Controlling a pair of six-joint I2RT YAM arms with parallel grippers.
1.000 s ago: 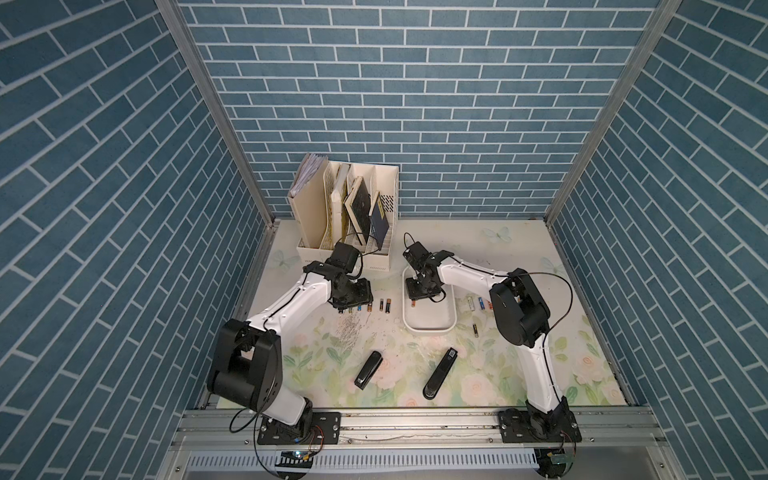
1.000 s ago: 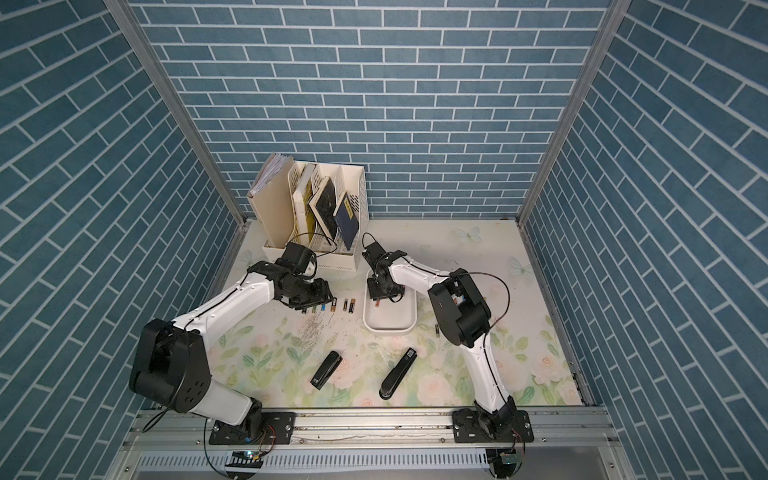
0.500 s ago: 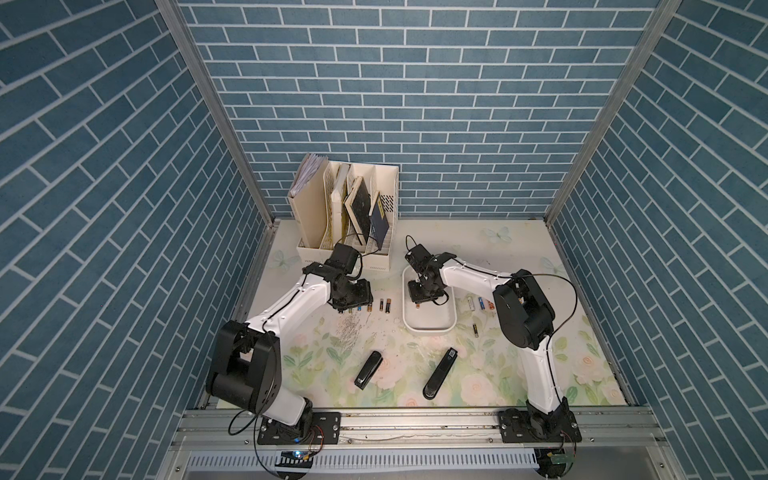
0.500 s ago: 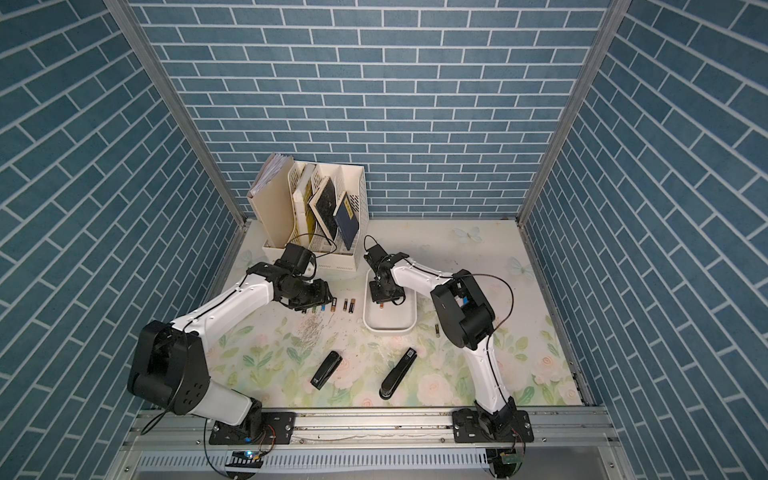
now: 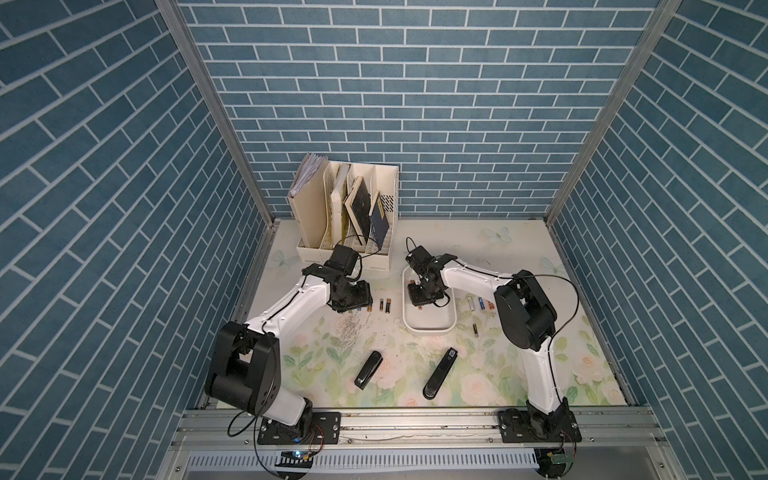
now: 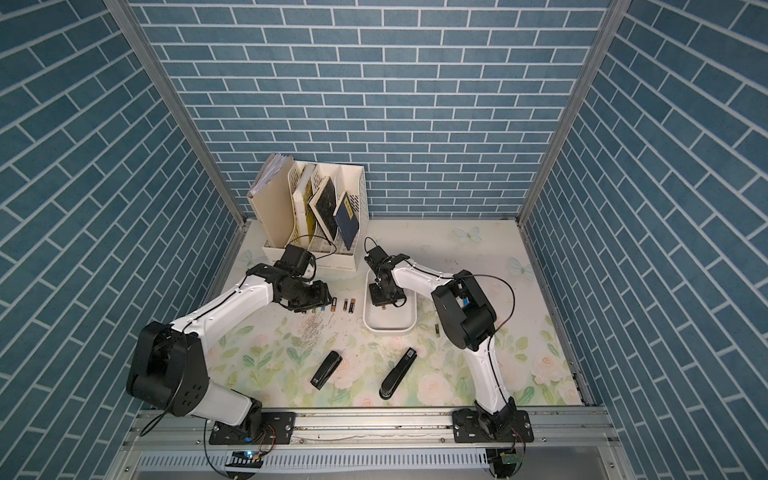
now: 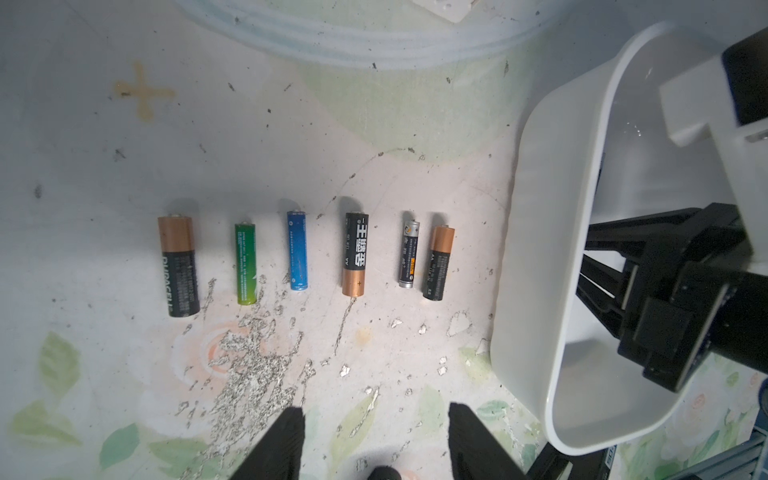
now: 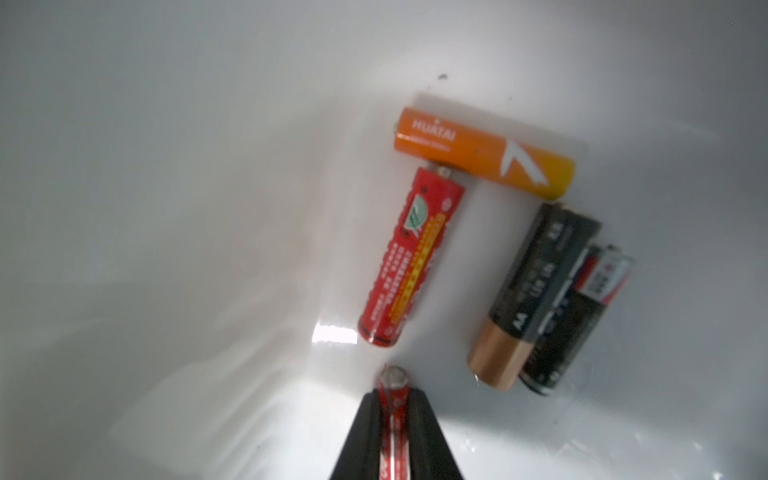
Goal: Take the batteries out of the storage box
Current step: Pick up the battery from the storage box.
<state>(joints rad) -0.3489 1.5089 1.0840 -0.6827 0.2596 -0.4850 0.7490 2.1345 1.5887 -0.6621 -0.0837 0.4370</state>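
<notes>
The white storage box (image 5: 428,330) (image 6: 388,329) sits mid-table. My right gripper (image 8: 392,397) (image 5: 424,297) is down inside it, shut on a slim red battery (image 8: 392,380). Still lying on the box floor (image 8: 208,208) are an orange battery (image 8: 482,151), a red one (image 8: 411,257), a black-and-copper one (image 8: 532,299) and a black-and-red one (image 8: 582,316). My left gripper (image 7: 376,415) (image 5: 353,297) hovers open and empty left of the box wall (image 7: 540,249). Beneath it several batteries lie in a row, from a copper-topped one (image 7: 178,266) to a short copper-and-black one (image 7: 438,262).
More batteries (image 5: 482,302) lie on the mat right of the box, one apart (image 5: 475,329). A cream file organizer (image 5: 345,216) with books stands at the back. Two black staplers (image 5: 368,370) (image 5: 440,372) lie nearer the front. The mat is scuffed (image 7: 249,374) below the row.
My right gripper's jaws have closed onto the slim red battery inside the box. The left arm has stayed where it was.
</notes>
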